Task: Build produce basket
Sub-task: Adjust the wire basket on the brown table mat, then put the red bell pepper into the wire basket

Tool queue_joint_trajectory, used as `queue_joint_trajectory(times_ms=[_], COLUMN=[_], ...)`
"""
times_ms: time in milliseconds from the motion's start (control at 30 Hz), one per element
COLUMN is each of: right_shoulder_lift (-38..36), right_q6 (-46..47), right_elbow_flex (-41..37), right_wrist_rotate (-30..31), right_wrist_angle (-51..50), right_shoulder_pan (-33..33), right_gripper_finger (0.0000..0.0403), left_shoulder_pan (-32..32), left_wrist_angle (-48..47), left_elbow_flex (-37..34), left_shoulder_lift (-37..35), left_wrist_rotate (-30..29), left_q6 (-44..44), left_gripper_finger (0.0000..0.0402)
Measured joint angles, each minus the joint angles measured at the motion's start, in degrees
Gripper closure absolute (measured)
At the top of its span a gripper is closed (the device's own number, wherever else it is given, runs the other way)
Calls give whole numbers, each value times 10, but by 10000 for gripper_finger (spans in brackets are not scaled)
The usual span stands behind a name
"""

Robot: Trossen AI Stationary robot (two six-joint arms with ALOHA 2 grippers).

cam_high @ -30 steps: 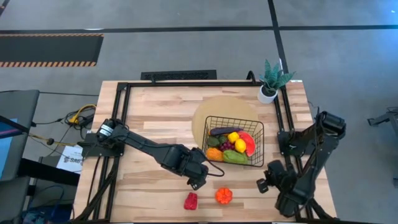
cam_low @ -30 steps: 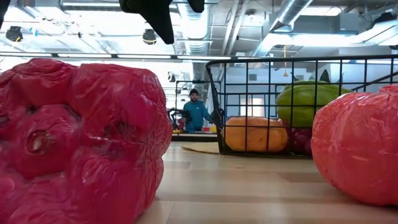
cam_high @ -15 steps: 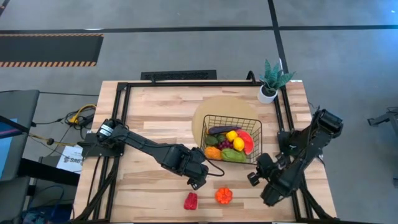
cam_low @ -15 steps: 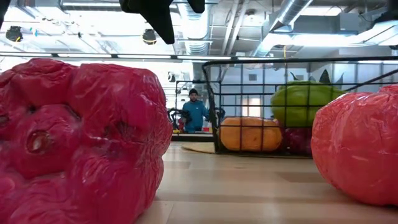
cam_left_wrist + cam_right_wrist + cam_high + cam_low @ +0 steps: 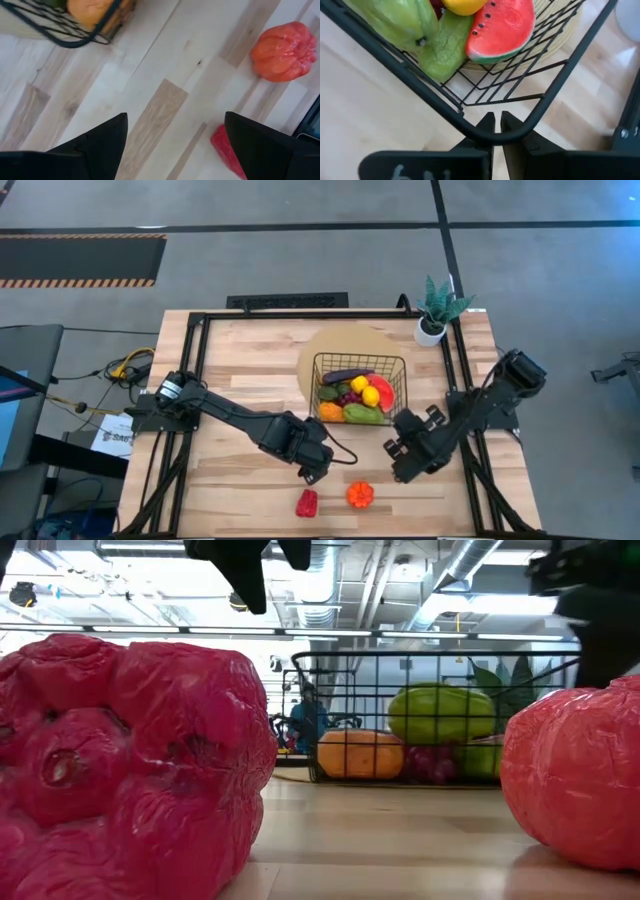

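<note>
Purple eggplant [image 5: 347,376] lies crosswise atop basket [image 5: 392,363].

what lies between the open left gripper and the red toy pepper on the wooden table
Bare wood, in the high view: left gripper hovers just above the red toy pepper; nothing between.

overhead cam straight down, low cam tabletop-level, wrist cams close, all share basket [image 5: 357,388]

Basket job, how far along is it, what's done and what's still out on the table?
Mostly done: the basket holds the bulk of the produce. In hand: nothing; the right pincer is nearly shut, against the outside of the basket at a corner. The left pincer hangs open near two leftovers. Left: the red pepper and the orange pepper lie on the table.
</note>
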Motion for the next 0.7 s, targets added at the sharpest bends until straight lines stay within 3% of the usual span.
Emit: queue_joint_trajectory(times_ms=[167, 300, 533, 700], right_shoulder_lift=[-2, -34, -115, -148], right_q6=[-33, -49, -77, -74], right_elbow_flex=[0, 4, 34, 34], right_wrist_rotate=[1, -33, -167, -189], right_wrist_angle=[5, 31, 125, 236], right_shoulder_pan=[-36, -41, 11, 63], right_gripper_finger=[356, 372, 396, 381], left_shoulder_pan=[-7, -16, -50, -79], left_wrist_angle=[0, -2, -32, 4], left_elbow_flex=[0, 0, 0, 0], left_shoulder_lift=[0, 0, 0, 0], left_wrist_rotate=[0, 0, 3, 37], left_q6=[0, 7, 83, 131], left_gripper_finger=[85, 85, 85, 85])
